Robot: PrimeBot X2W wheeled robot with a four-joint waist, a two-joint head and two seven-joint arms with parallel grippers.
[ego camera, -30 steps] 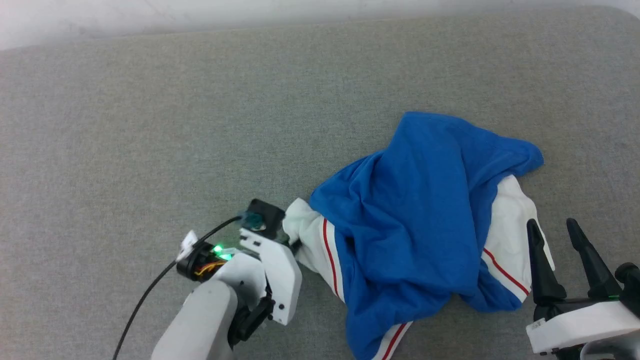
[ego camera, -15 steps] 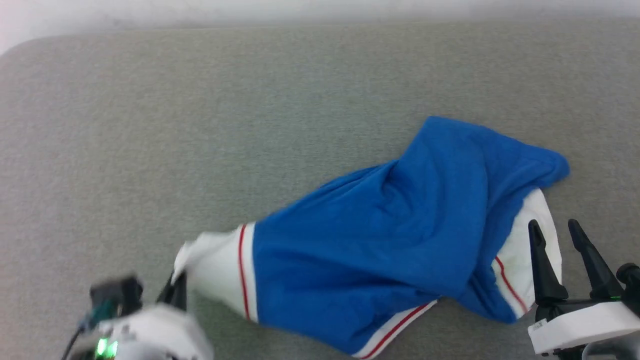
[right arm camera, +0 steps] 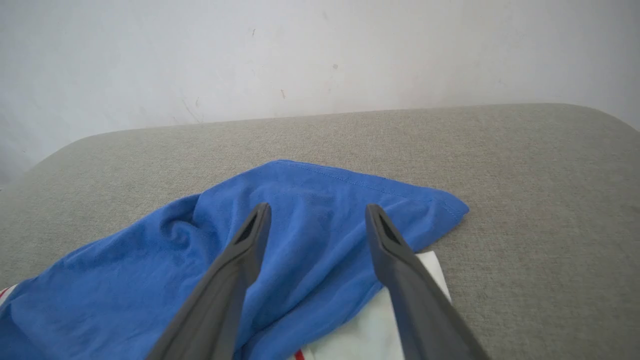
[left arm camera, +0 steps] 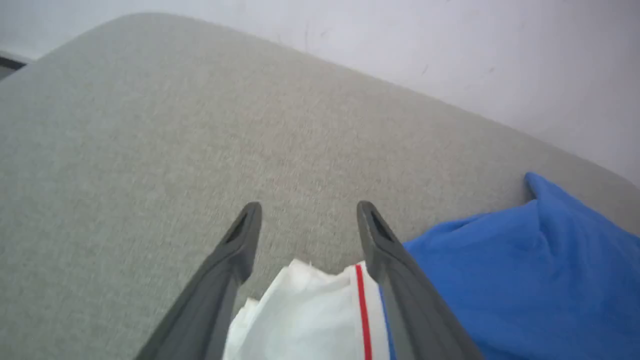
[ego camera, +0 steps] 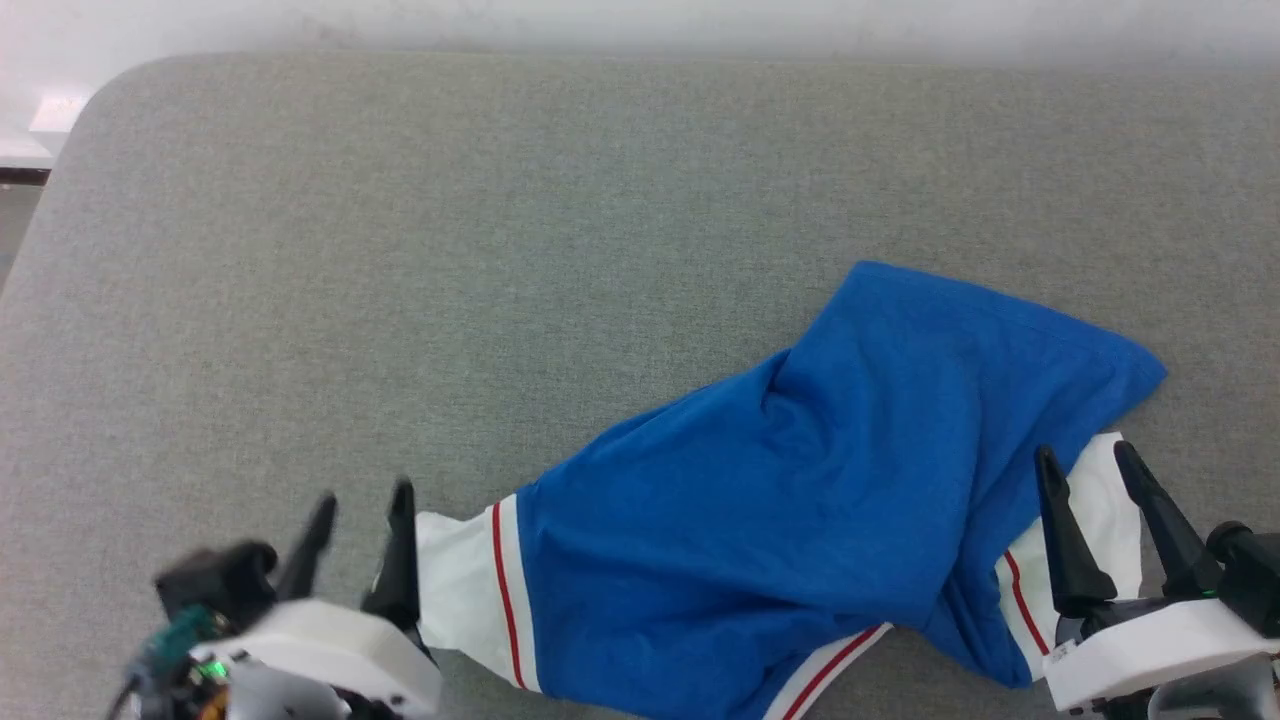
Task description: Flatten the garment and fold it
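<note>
My left end effector [ego camera: 361, 505] sits at the garment's [ego camera: 800, 500] left end, fingers apart and clamped on nothing. In my left wrist view the left end effector [left arm camera: 310, 210] has a white sleeve [left arm camera: 300, 315] lying low between its two fingers, the red stripe [left arm camera: 361, 310] right against the inner edge of one finger; I cannot tell whether cloth and finger touch. From that sleeve [ego camera: 455, 580] the garment runs rightward across the grey bench [ego camera: 400, 250] as a rumpled blue body, creased and bunched, with a striped white hem showing at its near edge. Its far corner lies flat, pointing away to the right. The other sleeve [ego camera: 1100, 500] pokes out from under the blue at the garment's right end. My right end effector [ego camera: 1085, 460] hangs over that sleeve, fingers wide apart and empty. In my right wrist view the right end effector [right arm camera: 317, 210] points across the garment [right arm camera: 150, 280] toward the pale wall [right arm camera: 300, 50] beyond it.
</note>
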